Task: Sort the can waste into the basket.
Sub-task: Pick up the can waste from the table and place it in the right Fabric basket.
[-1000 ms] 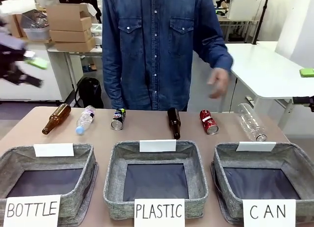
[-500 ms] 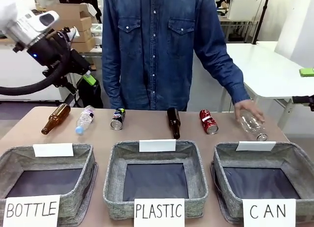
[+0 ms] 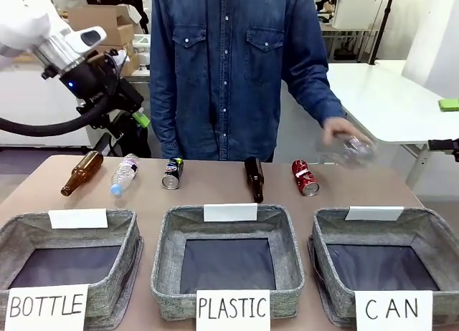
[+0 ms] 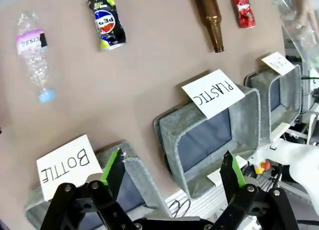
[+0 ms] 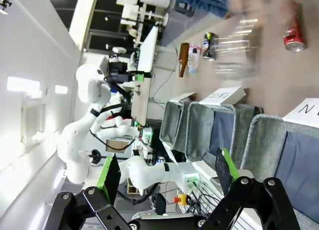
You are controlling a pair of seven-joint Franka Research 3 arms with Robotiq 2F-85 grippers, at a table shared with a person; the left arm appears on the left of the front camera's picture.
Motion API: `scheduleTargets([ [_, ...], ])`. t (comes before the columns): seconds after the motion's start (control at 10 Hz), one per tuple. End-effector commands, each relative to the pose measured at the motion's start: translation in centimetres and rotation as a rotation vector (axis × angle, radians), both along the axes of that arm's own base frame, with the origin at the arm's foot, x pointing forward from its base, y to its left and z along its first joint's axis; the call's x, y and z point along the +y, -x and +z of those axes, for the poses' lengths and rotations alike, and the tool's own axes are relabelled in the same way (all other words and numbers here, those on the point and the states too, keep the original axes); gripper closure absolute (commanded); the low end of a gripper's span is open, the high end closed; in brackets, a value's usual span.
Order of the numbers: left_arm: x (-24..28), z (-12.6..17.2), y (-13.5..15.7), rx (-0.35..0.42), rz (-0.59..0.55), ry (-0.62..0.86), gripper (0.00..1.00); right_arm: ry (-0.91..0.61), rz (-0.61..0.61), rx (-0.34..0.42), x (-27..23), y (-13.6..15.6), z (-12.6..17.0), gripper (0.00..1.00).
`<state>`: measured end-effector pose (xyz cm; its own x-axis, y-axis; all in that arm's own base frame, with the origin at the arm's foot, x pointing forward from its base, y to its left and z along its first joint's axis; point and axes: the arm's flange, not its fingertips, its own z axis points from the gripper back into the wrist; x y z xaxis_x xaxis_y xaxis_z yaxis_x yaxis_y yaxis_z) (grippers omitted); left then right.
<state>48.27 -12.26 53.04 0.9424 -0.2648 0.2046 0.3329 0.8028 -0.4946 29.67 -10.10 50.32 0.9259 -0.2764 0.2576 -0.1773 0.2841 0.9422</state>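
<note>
Broadly, a brown surface (image 3: pixel 215 191) spans the front view, and a white desk (image 3: pixel 387 102) stands in the room behind it, at right. The basket (image 3: pixel 437 234) signed CAN sits lower right. The left tool (image 4: pixel 172 160), at the bottom of its wrist view, gapes wide and holds nothing. The right tool (image 5: pixel 167 160) does likewise. Mid-frame lie the dark can (image 3: pixel 172 173) and, further right, the red can (image 3: pixel 305 178).
</note>
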Motion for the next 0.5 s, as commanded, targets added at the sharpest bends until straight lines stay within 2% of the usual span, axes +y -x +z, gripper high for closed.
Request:
scheduleTargets([
  [0.0, -1.4, -2.4, -2.9, 0.043, 0.005, 0.015, 0.0, -0.015, 0.002, -0.036, 0.1, -0.4, 0.1, 0.0],
  [0.1, -2.6, -3.1, -4.3, 0.096, -0.094, 0.093, 0.0, -0.015, 0.002, -0.036, 0.1, -0.4, 0.1, 0.0],
  [0.2, -2.7, -2.7, -4.8, 0.107, -0.136, 0.111, 0.0, -0.015, 0.002, -0.036, 0.1, -0.4, 0.1, 0.0],
  [0.3, 0.9, -0.6, -3.9, 0.069, -0.098, 0.164, 0.0, -0.015, 0.002, -0.036, 0.1, -0.4, 0.1, 0.0],
  [0.4, 5.8, 1.4, -1.7, 0.035, -0.068, 0.228, 0.0, -0.015, 0.002, -0.036, 0.1, -0.4, 0.1, 0.0],
])
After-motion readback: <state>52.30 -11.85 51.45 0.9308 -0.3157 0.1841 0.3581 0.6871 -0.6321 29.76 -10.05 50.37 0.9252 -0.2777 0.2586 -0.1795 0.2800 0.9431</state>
